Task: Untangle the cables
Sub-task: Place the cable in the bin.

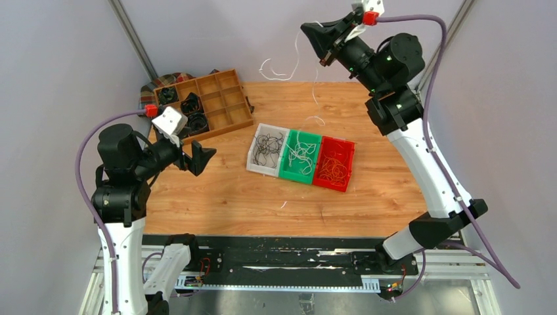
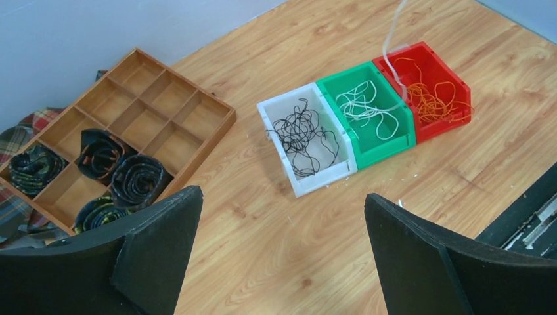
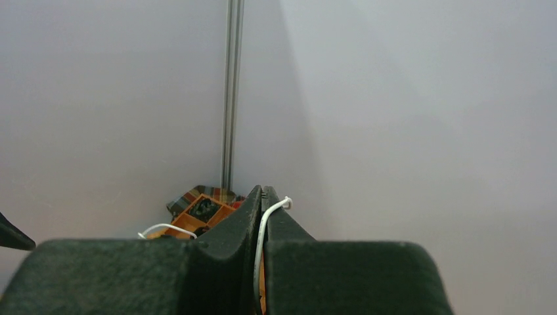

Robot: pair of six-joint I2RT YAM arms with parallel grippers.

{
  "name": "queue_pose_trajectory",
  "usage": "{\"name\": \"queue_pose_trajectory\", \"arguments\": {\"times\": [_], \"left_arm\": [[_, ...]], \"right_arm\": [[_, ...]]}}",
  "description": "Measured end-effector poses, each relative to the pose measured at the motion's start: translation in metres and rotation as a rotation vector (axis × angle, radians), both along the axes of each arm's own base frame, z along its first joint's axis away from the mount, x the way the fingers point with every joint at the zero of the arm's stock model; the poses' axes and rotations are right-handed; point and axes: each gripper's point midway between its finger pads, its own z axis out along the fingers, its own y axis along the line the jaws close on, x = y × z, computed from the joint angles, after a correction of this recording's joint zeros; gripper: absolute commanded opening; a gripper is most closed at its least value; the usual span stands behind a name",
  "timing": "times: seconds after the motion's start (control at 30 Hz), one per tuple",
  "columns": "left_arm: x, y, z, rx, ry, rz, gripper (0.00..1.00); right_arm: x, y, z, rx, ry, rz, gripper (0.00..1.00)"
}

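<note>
Two arms work over one wooden table (image 1: 217, 197) that carries three bins in a row. The right gripper (image 3: 263, 197) hangs high against the back wall, its jaws pressed together on a white cable (image 3: 261, 243) that runs up between them and curls over the tip. From above, white strands dangle below it in loops past the table's far edge and trail down towards the bins. We cannot tell whether that is one cable or several, nor where the lower end lands. The left gripper (image 2: 282, 197) hovers over the table's left side, jaws spread wide and holding nothing.

The other cables lie sorted by colour:
- black cables (image 2: 302, 131) in the white bin (image 2: 315, 184)
- white cables (image 2: 364, 108) in the green bin (image 2: 381, 154)
- orange cables (image 2: 433, 98) in the red bin (image 2: 453, 118)

Each heap is too snarled for us to count its strands.

At far left, one wooden tray (image 2: 177, 141) sits on a plaid cloth (image 2: 26, 125). From the left wrist we count four dark rolls (image 2: 136, 180) in its compartments. From above, the left arm's camera hides part of the tray and only three rolls show. The cloth is mostly covered, and the left finger blocks the tray's near corner.
</note>
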Motion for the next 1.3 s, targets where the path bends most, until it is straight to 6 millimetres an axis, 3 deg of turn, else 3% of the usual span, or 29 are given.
{"name": "queue_pose_trajectory", "arguments": {"times": [0.27,0.63,0.73,0.9,1.03,1.17,1.3], "left_arm": [[0.000,0.004,-0.010,0.026,0.014,0.015,0.98],[0.000,0.005,-0.014,0.038,0.014,0.013,0.98],[0.000,0.005,-0.014,0.039,0.011,0.013,0.98],[-0.001,0.005,-0.013,0.042,0.005,0.012,0.98],[-0.002,0.005,-0.012,0.045,0.000,0.011,0.98],[-0.002,0.005,-0.013,0.045,0.001,0.010,0.98],[-0.002,0.005,-0.015,0.048,0.003,0.009,0.98]], "right_arm": [[0.030,0.017,-0.061,-0.071,0.118,0.001,0.01],[0.051,0.024,-0.133,-0.151,0.240,-0.025,0.01],[0.058,0.026,-0.169,-0.187,0.299,-0.039,0.01],[0.066,0.021,-0.261,-0.279,0.459,-0.083,0.01],[0.063,0.013,-0.322,-0.340,0.565,-0.114,0.01],[0.057,0.006,-0.364,-0.381,0.645,-0.133,0.01],[0.059,0.006,-0.385,-0.402,0.682,-0.142,0.01]]}}
